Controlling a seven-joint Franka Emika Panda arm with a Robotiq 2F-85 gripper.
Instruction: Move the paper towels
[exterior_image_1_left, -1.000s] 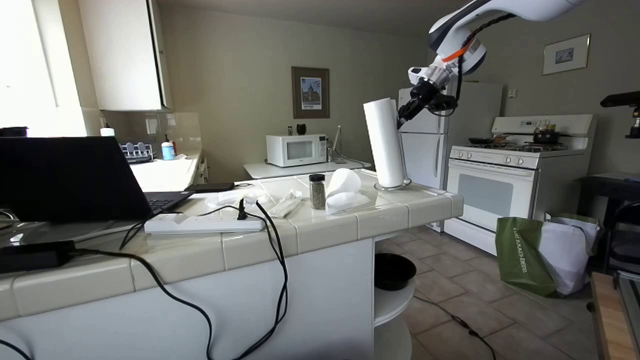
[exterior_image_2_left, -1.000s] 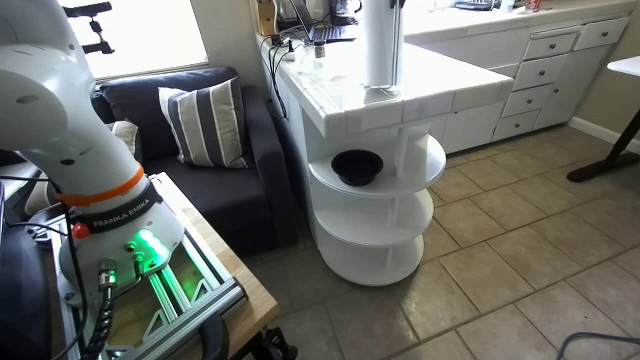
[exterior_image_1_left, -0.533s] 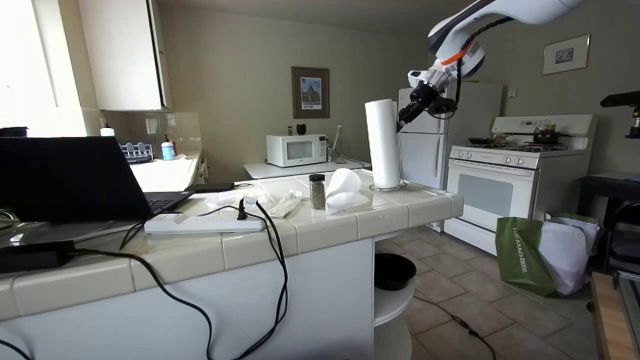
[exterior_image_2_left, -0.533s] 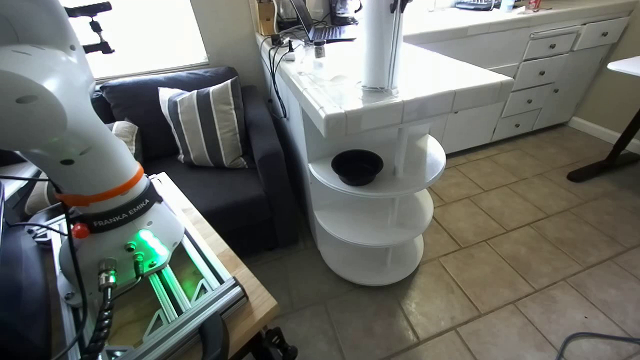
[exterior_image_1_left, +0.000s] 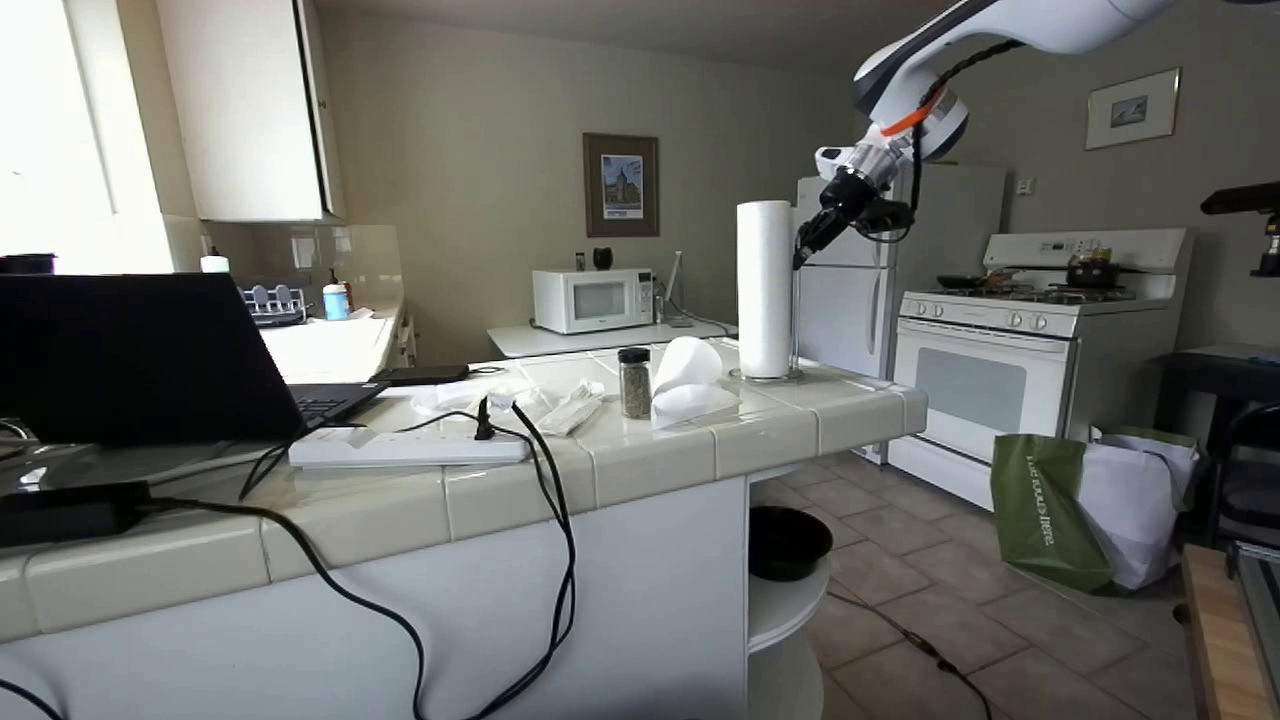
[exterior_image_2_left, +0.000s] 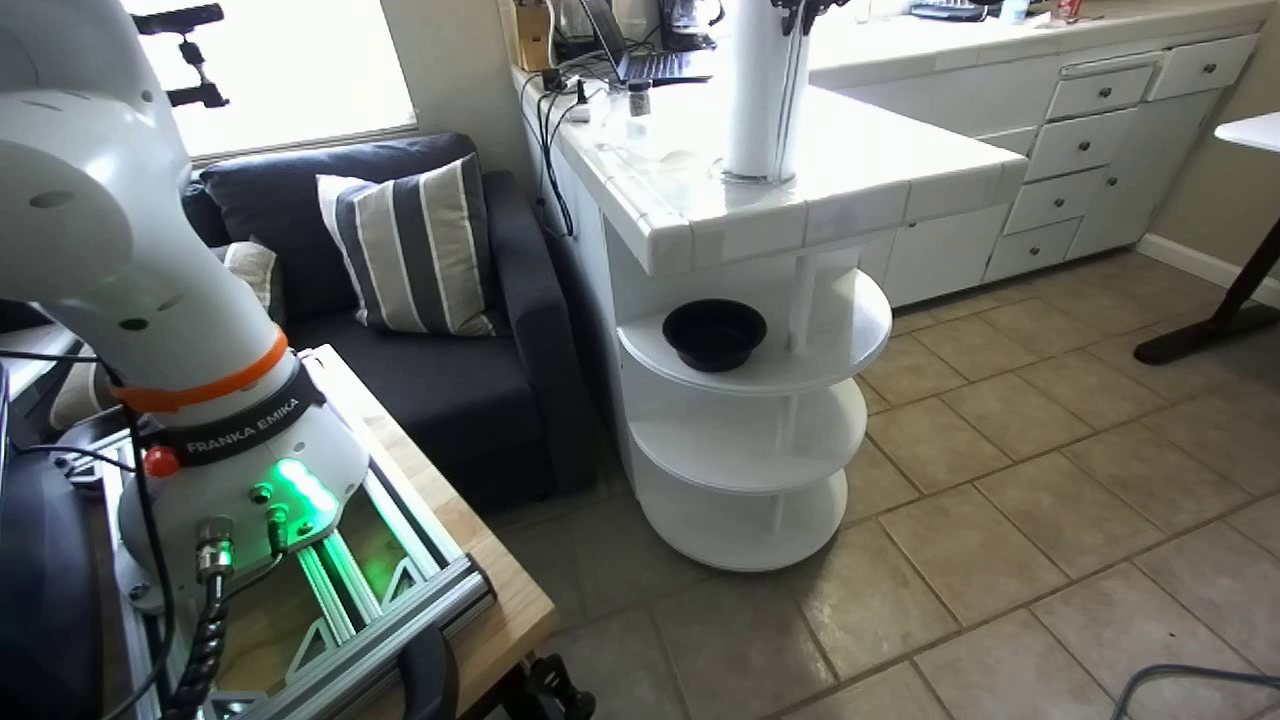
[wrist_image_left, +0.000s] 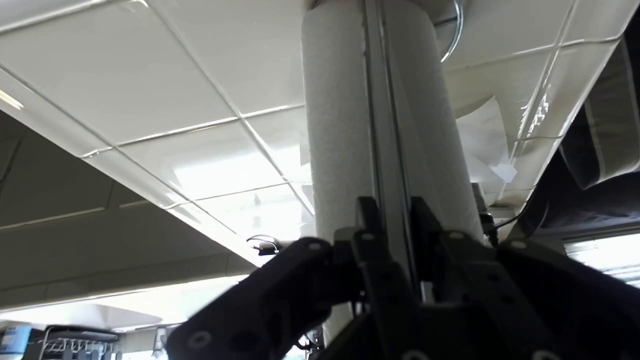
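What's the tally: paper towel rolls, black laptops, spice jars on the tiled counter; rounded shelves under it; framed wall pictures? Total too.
Paper towel roll: 1
Black laptop: 1
Spice jar: 1
Rounded shelves: 3
Framed wall pictures: 2
Total: 8

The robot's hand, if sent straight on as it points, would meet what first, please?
Probably the paper towel roll, behind the holder wires between the jaws of the hand; whether any gap remains is unclear.
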